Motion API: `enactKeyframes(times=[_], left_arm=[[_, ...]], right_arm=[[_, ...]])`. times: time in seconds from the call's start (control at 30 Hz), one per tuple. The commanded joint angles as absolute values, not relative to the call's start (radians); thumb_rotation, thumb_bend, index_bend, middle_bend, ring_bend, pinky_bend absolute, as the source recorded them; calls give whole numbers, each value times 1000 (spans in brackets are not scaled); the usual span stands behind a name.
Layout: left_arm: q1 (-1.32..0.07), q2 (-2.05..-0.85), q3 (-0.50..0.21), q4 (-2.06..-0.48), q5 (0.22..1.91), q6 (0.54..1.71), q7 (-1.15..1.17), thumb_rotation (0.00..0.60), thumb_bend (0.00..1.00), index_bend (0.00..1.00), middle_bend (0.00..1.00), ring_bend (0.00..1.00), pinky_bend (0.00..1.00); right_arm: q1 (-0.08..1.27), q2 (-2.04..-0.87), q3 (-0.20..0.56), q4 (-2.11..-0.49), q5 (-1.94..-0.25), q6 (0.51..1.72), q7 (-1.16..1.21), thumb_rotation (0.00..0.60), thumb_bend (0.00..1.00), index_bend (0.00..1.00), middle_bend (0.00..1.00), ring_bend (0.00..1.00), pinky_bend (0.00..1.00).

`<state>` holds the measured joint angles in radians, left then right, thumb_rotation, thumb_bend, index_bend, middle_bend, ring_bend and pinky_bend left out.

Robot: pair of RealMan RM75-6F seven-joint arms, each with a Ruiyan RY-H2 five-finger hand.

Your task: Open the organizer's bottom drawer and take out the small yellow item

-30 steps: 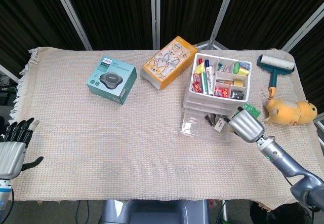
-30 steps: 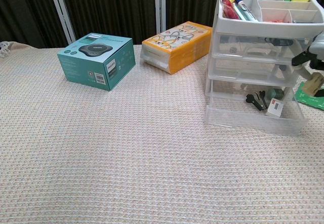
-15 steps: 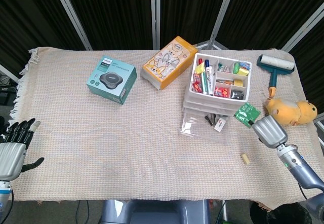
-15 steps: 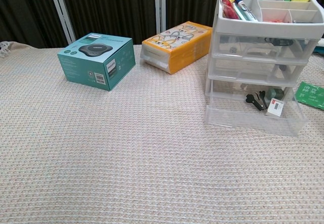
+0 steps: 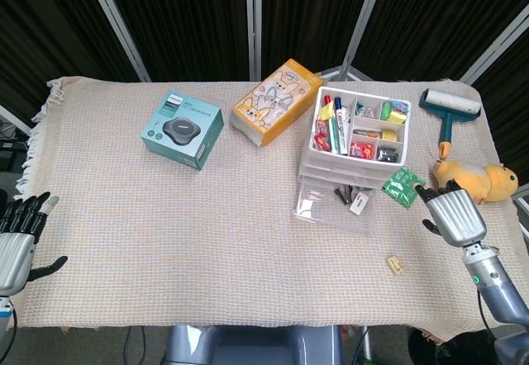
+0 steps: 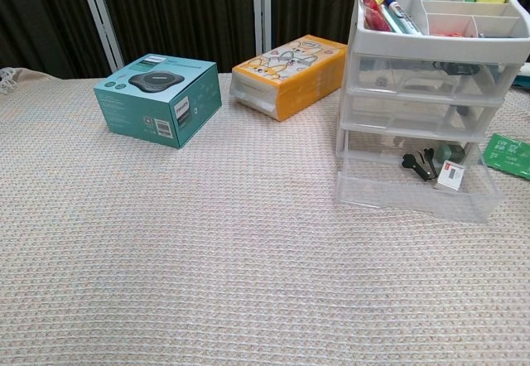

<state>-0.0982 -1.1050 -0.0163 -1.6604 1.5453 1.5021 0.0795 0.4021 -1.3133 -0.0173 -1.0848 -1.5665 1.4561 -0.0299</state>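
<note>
Clear plastic makes up the organizer (image 5: 355,146), which stands on the woven cloth (image 5: 207,241) toward the right of the table; its bottom drawer (image 6: 414,185) is pulled out toward the robot, and the chest view shows a few dark bits and a small white tag lying inside it; the upper drawers sit closed, and the open top tray holds markers and small coloured pieces. Off the drawer, the small yellow item (image 5: 395,264) lies on the cloth, in front of the organizer and to its right, apart from both hands; the chest view does not show it. Near it, the right hand (image 5: 452,216) hangs over the cloth at the right edge with its back to the camera, fingers spread and pointing away from the robot, holding nothing; it lies just beside a green packet (image 5: 403,187) that rests flat next to the organizer. At the far left edge the left hand (image 5: 18,241) hovers low, fingers extended and the thumb out to the side, also empty. Further back on the cloth a teal box (image 5: 183,130) sits left of an orange box (image 5: 277,101); a lint roller (image 5: 449,111) and a yellow plush toy (image 5: 471,181) lie near the right edge, behind the right hand.
</note>
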Motion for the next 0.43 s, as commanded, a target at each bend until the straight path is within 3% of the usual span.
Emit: enactKeyframes(times=[0.03,0.1,0.17,0.27,0.43], left_arm=[[-94,-1109,-18,-1652,1546,1510,75,600,163,0,0,0,0],[-91,-1112,-18,-1647,1546,1516,73,600,163,0,0,0,0],[-85,-1119,-20,-1638,1544,1527,71,600,164,0,0,0,0],[-75,-1126,-20,-1623,1543,1542,62,600,164,0,0,0,0],[-58,-1141,-20,-1584,1541,1566,34,600,161,0,0,0,0]], right_arm=[[338,-1305,14,-1189,-1541,1537,32,600,0,117,201,244,209],[320,-1296,16,-1223,-1538,1556,40,600,0,27,65,72,118],[293,-1279,14,-1281,-1526,1568,49,600,0,0,9,8,54],[264,-1247,1,-1351,-1513,1564,65,600,0,0,0,0,0],[200,-1200,-32,-1427,-1543,1605,147,600,0,0,0,0,0]])
